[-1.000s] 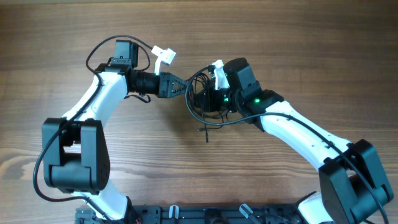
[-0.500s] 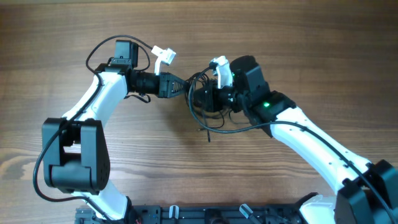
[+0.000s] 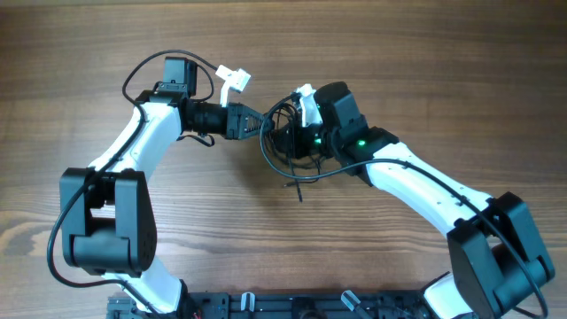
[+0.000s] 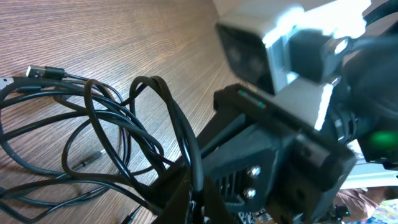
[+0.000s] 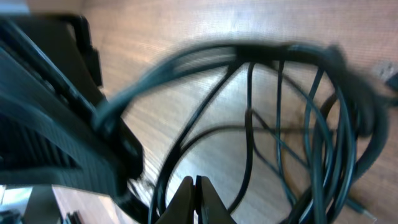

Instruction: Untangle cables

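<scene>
Pinching a loop of the cables (image 4: 176, 115) with the left gripper (image 4: 193, 199) mid-frame, probably to tug it loose; same tight pinch on the right gripper (image 5: 194, 199), hold unclear.

A brown wood-grain table (image 3: 425, 71) is seen, its grain running across the overhead view. Near its middle, a tangle of thin black cables (image 3: 282, 167) hangs above the wood in overlapping loops. A small plug end (image 4: 45, 73) dangles above the wood at the tangle's edge.
</scene>
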